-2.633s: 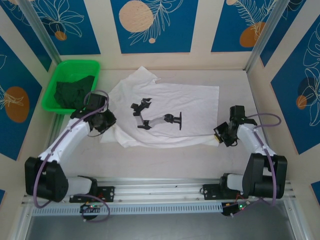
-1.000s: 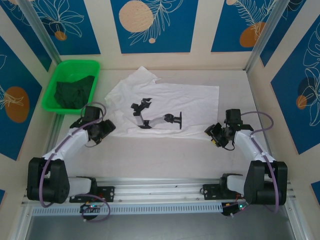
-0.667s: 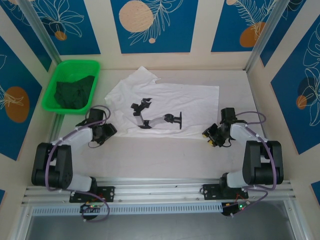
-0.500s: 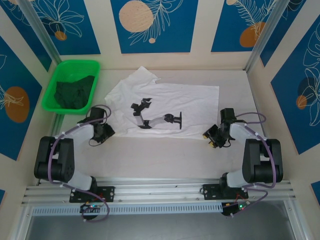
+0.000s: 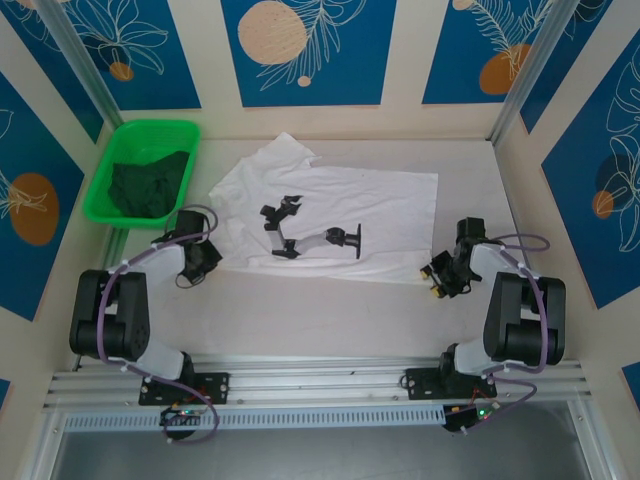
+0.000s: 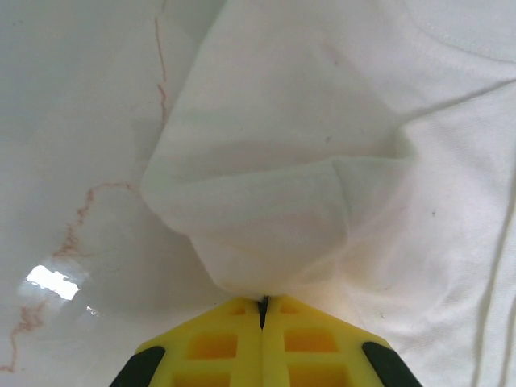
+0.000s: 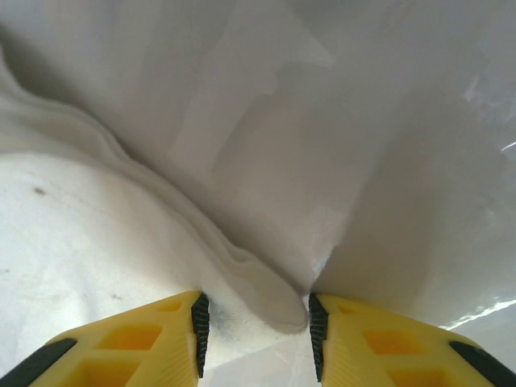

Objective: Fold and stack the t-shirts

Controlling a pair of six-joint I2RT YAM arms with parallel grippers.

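Note:
The white t-shirt (image 5: 380, 215) lies spread flat mid-table, its black chest print (image 5: 310, 235) facing up. My left gripper (image 5: 210, 262) is at the shirt's near left corner. In the left wrist view the yellow fingers (image 6: 218, 347) are pressed together with a bunched fold of white cloth (image 6: 266, 226) pinched at their tips, left gripper (image 6: 262, 305). My right gripper (image 5: 435, 278) is at the near right corner. In the right wrist view its jaws stand apart with the shirt's hem (image 7: 258, 286) lying between them, right gripper (image 7: 254, 322). The dark green t-shirt (image 5: 150, 182) lies crumpled in the tray.
The bright green plastic tray (image 5: 105, 178) stands at the back left, just beyond the left arm. Side walls close in the table on both sides. Bare white tabletop (image 5: 320, 310) runs between the shirt's near edge and the arm bases.
The shirt's near edge has been drawn out straight and flat. The left gripper shifted left and toward the near side. The right gripper moved a little down, and its jaws now stand apart around the hem.

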